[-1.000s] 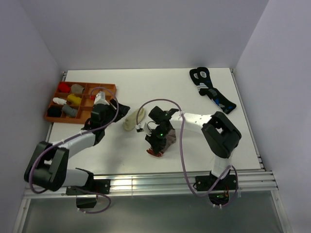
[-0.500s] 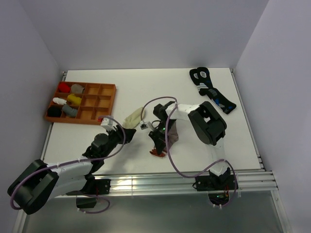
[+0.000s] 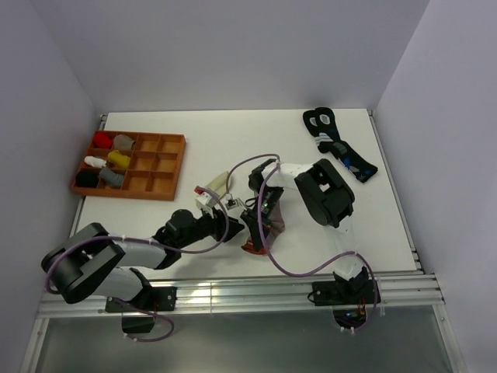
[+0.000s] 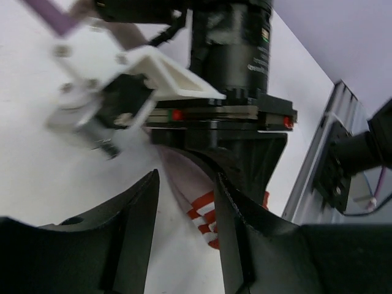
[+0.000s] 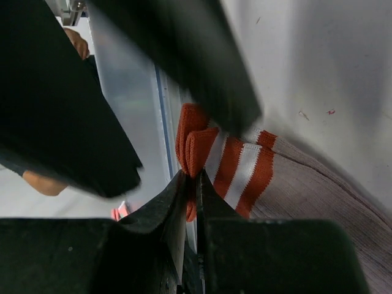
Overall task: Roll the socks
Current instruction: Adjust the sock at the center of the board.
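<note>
The taupe sock [image 3: 273, 218] lies near the table's middle, its red-and-white striped cuff [image 3: 250, 247] toward the front edge. My right gripper [image 3: 253, 235] points down at that cuff. In the right wrist view the right gripper [image 5: 191, 182] is shut on the red edge of the cuff [image 5: 195, 147]; the taupe sock [image 5: 324, 190] spreads off to the right. My left gripper [image 3: 233, 227] reaches in low from the left, close beside the right one. It [image 4: 184, 236] stands open, with the cuff [image 4: 205, 220] showing between its fingers against the right one. The cream sock [image 3: 220, 183] lies just behind, partly hidden.
An orange compartment tray [image 3: 172, 141] with small sock bundles sits at the back left. A pair of black socks [image 3: 339, 148] with blue-and-white marks lies at the back right. A metal rail [image 3: 233, 294] runs along the near edge. Purple cables loop over both arms.
My left arm has swung away from the tray, down and to the right, up to the right gripper and the cuff, and its jaws have narrowed a little. The right gripper keeps its hold.
</note>
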You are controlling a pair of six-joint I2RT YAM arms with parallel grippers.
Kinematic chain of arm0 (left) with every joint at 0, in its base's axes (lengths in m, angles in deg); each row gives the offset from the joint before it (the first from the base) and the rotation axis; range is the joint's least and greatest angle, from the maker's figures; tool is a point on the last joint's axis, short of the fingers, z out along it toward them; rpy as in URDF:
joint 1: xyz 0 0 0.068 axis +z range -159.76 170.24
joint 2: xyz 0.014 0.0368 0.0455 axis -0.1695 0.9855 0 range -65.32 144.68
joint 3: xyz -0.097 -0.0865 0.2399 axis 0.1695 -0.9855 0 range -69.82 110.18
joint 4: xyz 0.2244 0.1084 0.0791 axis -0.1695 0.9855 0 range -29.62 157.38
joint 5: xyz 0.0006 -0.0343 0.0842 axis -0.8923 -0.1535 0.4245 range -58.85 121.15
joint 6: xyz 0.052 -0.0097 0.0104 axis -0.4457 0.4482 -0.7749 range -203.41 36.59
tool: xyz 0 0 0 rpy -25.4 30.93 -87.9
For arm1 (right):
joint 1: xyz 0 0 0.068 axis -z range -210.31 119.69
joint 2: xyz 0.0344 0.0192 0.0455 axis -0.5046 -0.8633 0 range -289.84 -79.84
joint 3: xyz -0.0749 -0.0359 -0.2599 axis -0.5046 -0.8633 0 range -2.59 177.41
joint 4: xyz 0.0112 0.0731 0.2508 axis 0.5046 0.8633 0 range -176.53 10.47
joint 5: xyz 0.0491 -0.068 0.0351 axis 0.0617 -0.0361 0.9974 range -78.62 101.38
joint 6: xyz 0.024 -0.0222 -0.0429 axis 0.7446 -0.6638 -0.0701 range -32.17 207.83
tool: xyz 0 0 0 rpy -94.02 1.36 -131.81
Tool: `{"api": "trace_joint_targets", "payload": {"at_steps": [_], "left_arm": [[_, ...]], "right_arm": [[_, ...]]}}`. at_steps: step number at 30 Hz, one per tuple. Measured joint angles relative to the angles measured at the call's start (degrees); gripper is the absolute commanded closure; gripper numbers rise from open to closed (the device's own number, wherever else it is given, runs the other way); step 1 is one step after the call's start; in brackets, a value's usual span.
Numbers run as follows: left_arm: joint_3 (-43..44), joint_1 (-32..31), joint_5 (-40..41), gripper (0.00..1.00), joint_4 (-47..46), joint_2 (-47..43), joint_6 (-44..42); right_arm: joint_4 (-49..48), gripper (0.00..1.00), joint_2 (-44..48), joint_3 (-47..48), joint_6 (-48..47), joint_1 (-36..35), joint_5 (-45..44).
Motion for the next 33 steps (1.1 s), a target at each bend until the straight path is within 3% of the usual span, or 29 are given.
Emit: {"api": "trace_joint_targets", "payload": {"at_steps": [11,33], "left_arm": [[3.1,-2.5,-9.1,0.53,-4.5,11.3,-0.9],[5.0,-2.5,-16.7,0.52,-10.0,19.7,1.0]], "right_arm": [[0.6,1.0,0.0,0.1,-0.3,0.0,0.3],[-1.6,1.0,0.0,-0.7,2.4,0.4,-2.4]]}}
